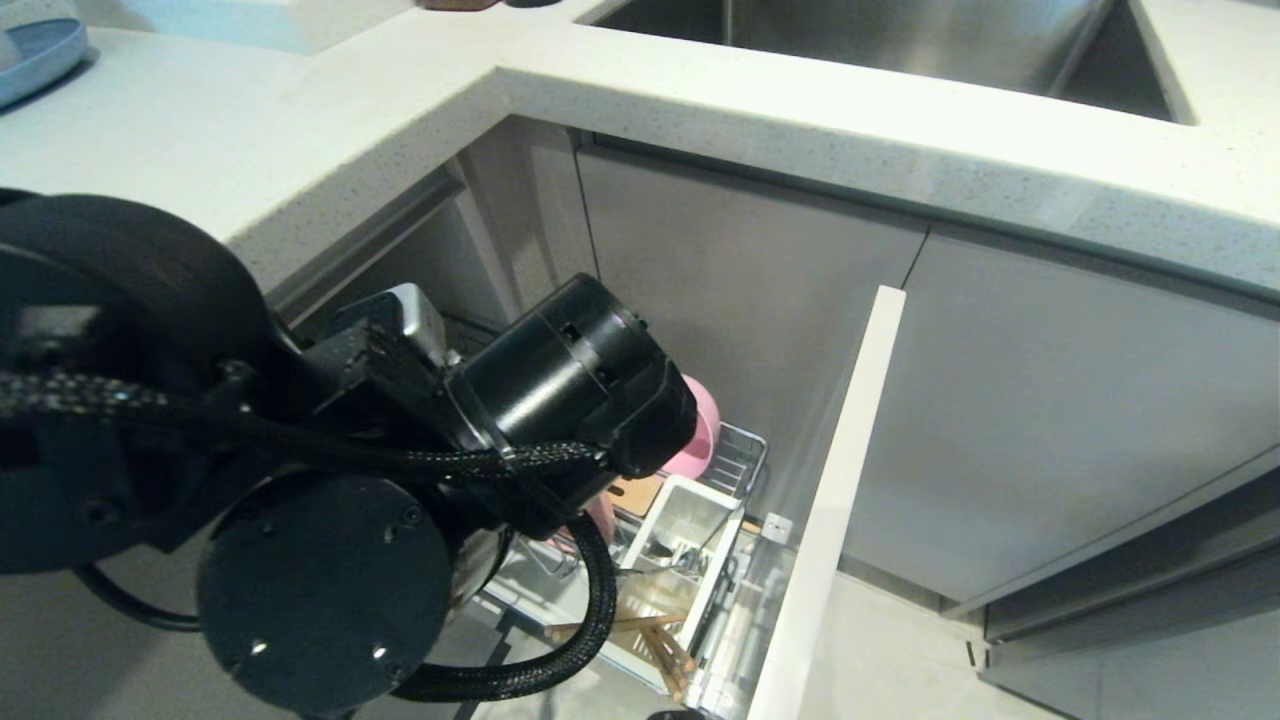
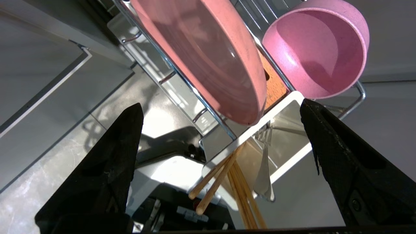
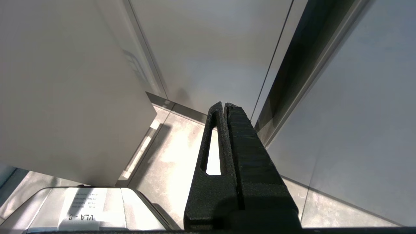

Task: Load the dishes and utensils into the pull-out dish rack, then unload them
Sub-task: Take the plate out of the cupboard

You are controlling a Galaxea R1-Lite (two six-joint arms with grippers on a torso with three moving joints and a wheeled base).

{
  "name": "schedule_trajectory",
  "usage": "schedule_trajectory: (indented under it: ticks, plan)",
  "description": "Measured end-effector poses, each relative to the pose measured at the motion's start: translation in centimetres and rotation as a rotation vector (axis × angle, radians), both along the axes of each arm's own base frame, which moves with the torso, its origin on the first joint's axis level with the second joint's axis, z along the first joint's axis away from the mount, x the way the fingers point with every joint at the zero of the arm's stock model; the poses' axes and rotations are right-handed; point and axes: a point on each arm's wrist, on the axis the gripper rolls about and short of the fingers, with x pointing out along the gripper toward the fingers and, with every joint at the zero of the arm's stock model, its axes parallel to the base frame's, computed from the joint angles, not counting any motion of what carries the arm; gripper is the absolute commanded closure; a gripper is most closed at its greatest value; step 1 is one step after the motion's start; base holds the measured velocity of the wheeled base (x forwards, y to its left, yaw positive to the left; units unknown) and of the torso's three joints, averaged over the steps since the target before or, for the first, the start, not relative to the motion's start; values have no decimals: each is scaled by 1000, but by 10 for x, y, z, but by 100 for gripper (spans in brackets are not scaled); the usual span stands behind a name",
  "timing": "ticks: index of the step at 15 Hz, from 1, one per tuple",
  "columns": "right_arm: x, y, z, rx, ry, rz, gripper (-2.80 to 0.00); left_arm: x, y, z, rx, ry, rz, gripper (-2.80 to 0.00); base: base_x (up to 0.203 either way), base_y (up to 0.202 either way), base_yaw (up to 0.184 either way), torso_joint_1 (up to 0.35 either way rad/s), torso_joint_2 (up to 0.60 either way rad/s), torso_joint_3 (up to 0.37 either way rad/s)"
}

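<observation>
Left gripper (image 2: pixel 221 107), spread empty, hangs over pull-out dish rack (image 2: pixel 169 76) below white countertop (image 1: pixel 820 110).

You're getting even, cool daylight on the countertop (image 1: pixel 300 130) up top, while the left arm (image 1: pixel 300 440) is throwing the pull-out dish rack (image 1: pixel 740 460) below it into shade. In your left wrist view, glare is flaring white off the drip tray (image 2: pixel 156 117) and a soft highlight is sliding across the pink plate (image 2: pixel 208 55); the near fingers (image 2: pixel 107 169) are reading as blurry black wedges. Right wrist: the floor (image 3: pixel 175 152) is blowing out bright, the cabinet panels (image 3: pixel 211 42) staying flat grey
</observation>
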Motion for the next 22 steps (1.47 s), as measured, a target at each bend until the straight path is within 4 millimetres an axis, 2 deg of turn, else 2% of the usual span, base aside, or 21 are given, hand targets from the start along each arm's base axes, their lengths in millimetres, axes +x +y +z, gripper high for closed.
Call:
schedule_trajectory:
  ticks: [11, 18, 19, 22]
  plan:
    - [0, 0, 0, 0, 0, 0, 0, 43, -18, -29, 37, -39, 122, -280, 0, 0, 0, 0, 0, 0]
    - [0, 0, 0, 0, 0, 0, 0, 57, -24, -41, 94, -70, 177, -280, 0, 0, 0, 0, 0, 0]
    - [0, 0, 0, 0, 0, 0, 0, 59, -25, -42, 95, -69, 178, 0, 0, 0, 0, 0, 0, 0]
    - [0, 0, 0, 0, 0, -1, 0, 60, -27, -44, 100, -68, 179, 0, 0, 0, 0, 0, 0, 0]
